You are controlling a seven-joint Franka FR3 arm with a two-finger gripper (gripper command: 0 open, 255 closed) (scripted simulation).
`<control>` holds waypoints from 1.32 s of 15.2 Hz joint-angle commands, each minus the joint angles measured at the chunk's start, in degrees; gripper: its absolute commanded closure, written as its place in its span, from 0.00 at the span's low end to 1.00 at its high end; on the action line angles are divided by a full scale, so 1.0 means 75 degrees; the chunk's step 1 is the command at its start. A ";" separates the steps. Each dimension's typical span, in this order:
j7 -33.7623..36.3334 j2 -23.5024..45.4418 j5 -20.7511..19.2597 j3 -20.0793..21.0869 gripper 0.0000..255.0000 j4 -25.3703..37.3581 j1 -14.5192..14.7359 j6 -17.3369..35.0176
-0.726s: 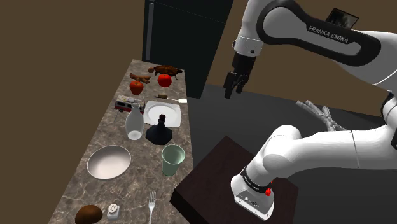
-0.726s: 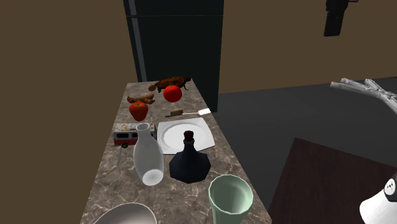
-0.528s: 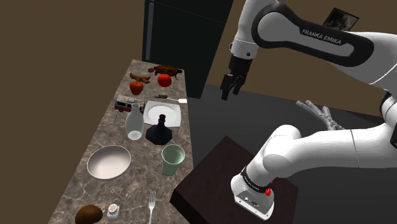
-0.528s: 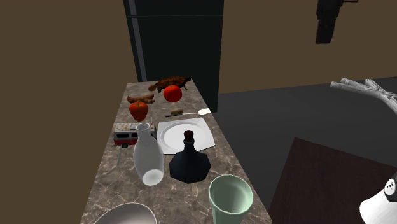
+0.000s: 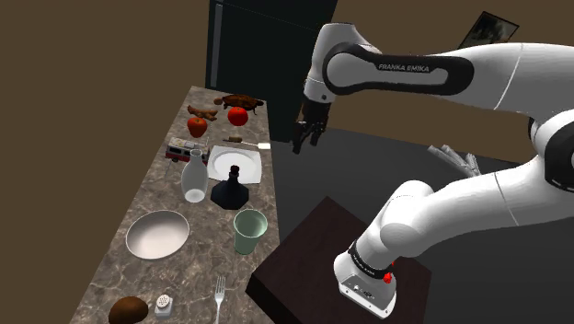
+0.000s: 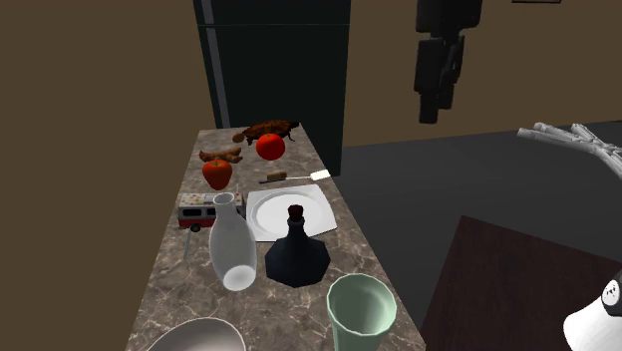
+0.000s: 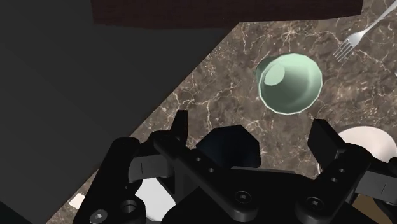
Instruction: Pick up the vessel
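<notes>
Along the shoulder view's left, a brown marbled desk [image 5: 118,267], crowded with things. Nearest its left edge, a pale bowl [image 5: 157,233]; farther back, a toy truck [image 5: 178,151] and a red apple [image 5: 197,126]. Next rightward, a white bottle [image 5: 193,179], upright. Just beside that, on its right, the dark vessel [image 5: 229,190]: upright on the desk, narrow neck up, at the near edge of a white square plate [image 5: 246,166]; contact between the two not clear. Nearer the stand, a green cup [image 5: 249,230], then a fork [image 5: 218,296].

Right of the desk's edge, high over the dark floor [image 5: 386,156], the all-black pincer [image 5: 303,144], fingers pointing down, well apart from the dark vessel and gripping nothing. From the wrist camera, fingers [image 7: 180,127] spread wide, with the dark vessel [image 7: 229,147] far below in the gap between them, untouched, and the green cup [image 7: 289,83] beyond it.

Same order in the second exterior view: white bottle [image 6: 231,249], dark vessel [image 6: 297,254] to its right, green cup [image 6: 361,309] at the lower edge, pincer [image 6: 437,115] up high against the brown wall [image 6: 548,60].

Furthest right in the shoulder view, the dark box stand [image 5: 308,244] and the white arm [image 5: 497,78] arching above it.
</notes>
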 commanded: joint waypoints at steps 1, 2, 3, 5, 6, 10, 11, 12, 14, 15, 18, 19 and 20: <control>0.0003 0.0477 0.0032 0.0018 0.00 -0.0075 0.0029 0.0632; -0.0006 0.0727 0.0042 0.0018 0.00 -0.0076 0.0039 0.0913; -0.0017 0.0985 0.0053 0.0019 0.00 -0.0065 0.0049 0.1190; -0.0039 0.1522 0.0077 0.0019 0.00 -0.0008 0.0068 0.1729; -0.0051 0.1799 0.0091 0.0020 0.00 0.0039 0.0077 0.1989; -0.0106 0.2949 0.0156 0.0025 0.00 0.0340 0.0113 0.2956; -0.0121 0.3244 0.0173 0.0026 0.00 0.0443 0.0122 0.3176; -0.0137 0.3541 0.0192 0.0028 0.00 0.0558 0.0130 0.3388; -0.0168 0.4137 0.0232 0.0035 0.00 0.0819 0.0143 0.3782; -0.0185 0.4437 0.0252 0.0040 0.00 0.0966 0.0148 0.3965; -0.0231 0.5334 0.0311 0.0058 0.00 0.1466 0.0159 0.4450; -0.0246 0.5633 0.0330 0.0065 0.00 0.1653 0.0160 0.4591; -0.0260 0.5931 0.0347 0.0073 0.00 0.1850 0.0161 0.4722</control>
